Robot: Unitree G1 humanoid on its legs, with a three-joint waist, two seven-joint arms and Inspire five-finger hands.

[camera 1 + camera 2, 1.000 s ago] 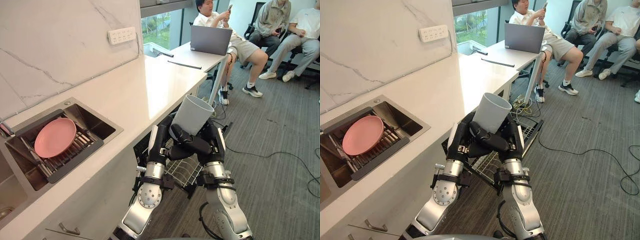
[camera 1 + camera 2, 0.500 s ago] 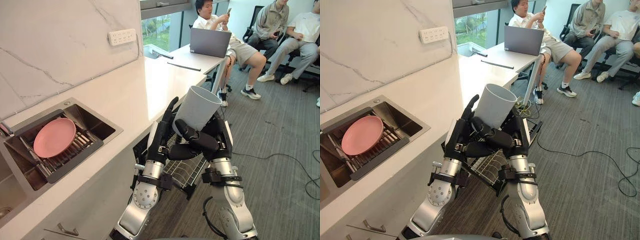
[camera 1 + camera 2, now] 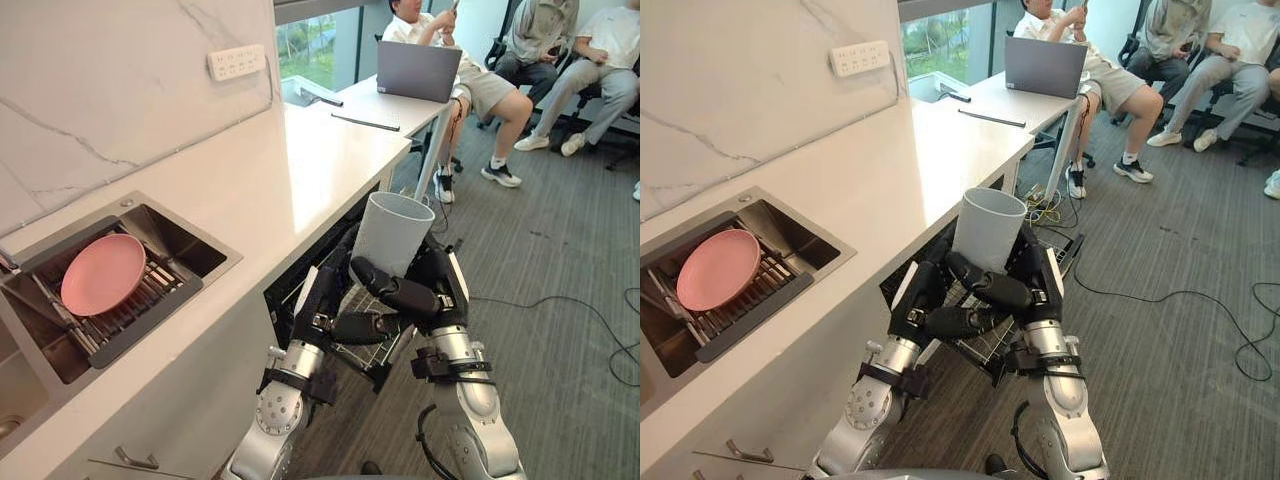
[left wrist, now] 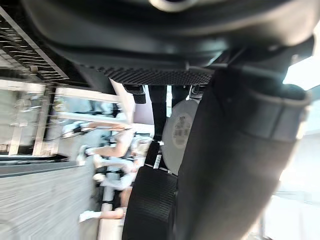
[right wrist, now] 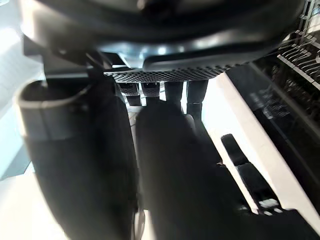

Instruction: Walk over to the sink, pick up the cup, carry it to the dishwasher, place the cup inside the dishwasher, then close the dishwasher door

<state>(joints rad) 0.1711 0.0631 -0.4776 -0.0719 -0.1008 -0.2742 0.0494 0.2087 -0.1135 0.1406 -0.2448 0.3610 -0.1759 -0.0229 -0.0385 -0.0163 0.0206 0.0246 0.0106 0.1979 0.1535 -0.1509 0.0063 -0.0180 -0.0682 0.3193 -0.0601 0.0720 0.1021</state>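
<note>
Holding cup (image 3: 393, 232) over rack (image 3: 362, 347), right hand (image 3: 421, 296) clamped round it, left hand (image 3: 327, 300) with straight fingers along its left side. Hard against counter (image 3: 250, 180) edge on the left; people (image 3: 470, 75) seated far right.

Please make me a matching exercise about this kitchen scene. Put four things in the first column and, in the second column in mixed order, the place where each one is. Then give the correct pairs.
Column one
1. cup
2. pink plate
3. laptop
4. socket strip

Column two
A. on the marble wall
B. in the sink, lying on its rack
C. held by the right hand, above the dishwasher rack
D. on the far desk

Right pairs: 1-C, 2-B, 3-D, 4-A.
</note>
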